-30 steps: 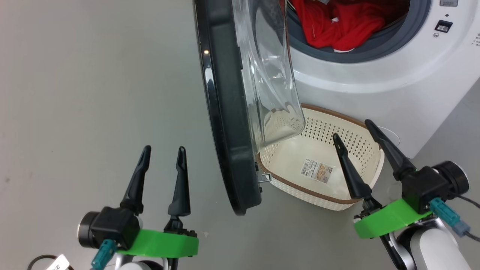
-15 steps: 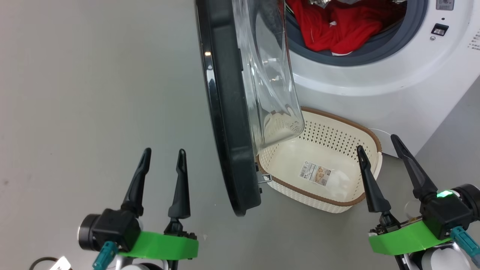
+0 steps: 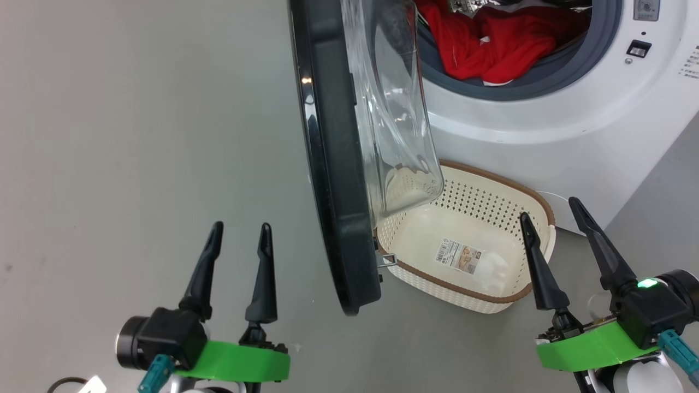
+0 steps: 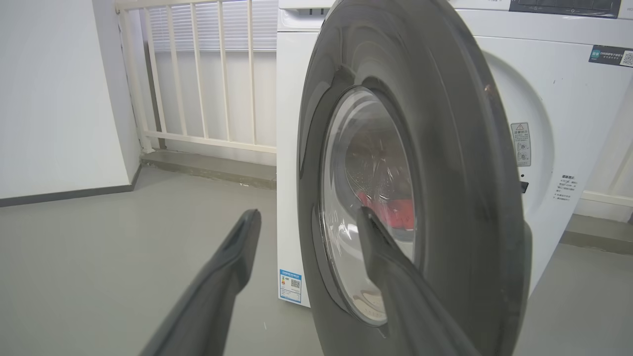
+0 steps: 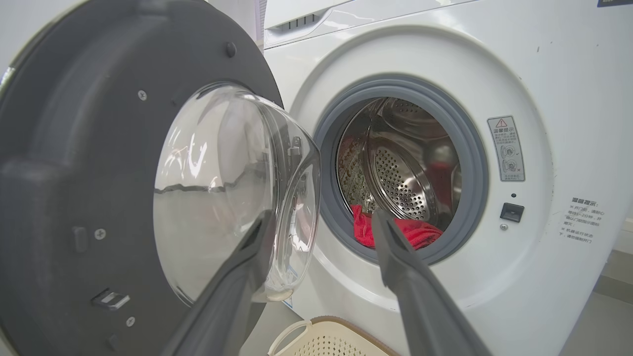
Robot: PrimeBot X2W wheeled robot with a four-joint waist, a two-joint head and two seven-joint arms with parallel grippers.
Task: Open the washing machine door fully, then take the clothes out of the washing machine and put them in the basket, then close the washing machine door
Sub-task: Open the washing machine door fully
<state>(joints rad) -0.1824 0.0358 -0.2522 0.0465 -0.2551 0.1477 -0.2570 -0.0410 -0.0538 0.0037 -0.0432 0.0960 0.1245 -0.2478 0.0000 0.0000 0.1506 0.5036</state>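
Note:
The washing machine point(image 3: 573, 109) point(image 5: 544, 74) stands at the upper right, and its door point(image 3: 333, 164) point(image 4: 445, 173) point(image 5: 74, 173) is swung out about halfway, black rim edge-on with the glass bowl point(image 3: 393, 109) facing the drum. Red clothes point(image 3: 491, 38) point(image 5: 415, 232) lie in the drum mouth. Below the opening on the floor sits the cream basket point(image 3: 469, 240) point(image 5: 326, 341), holding just its paper label. My left gripper point(image 3: 240, 229) point(image 4: 306, 217) is open, left of the door's outer face. Over the basket's right end my right gripper point(image 3: 549, 210) point(image 5: 321, 217) stands open. Neither holds anything.
Grey floor point(image 3: 136, 136) spreads wide to the left of the door. In the left wrist view a white railing point(image 4: 198, 74) and a wall point(image 4: 54, 99) stand behind and to the left of the machine.
My right gripper has drawn back toward me and to the right, off the basket's middle to its right end. The left arm holds still. The head camera has shifted slightly.

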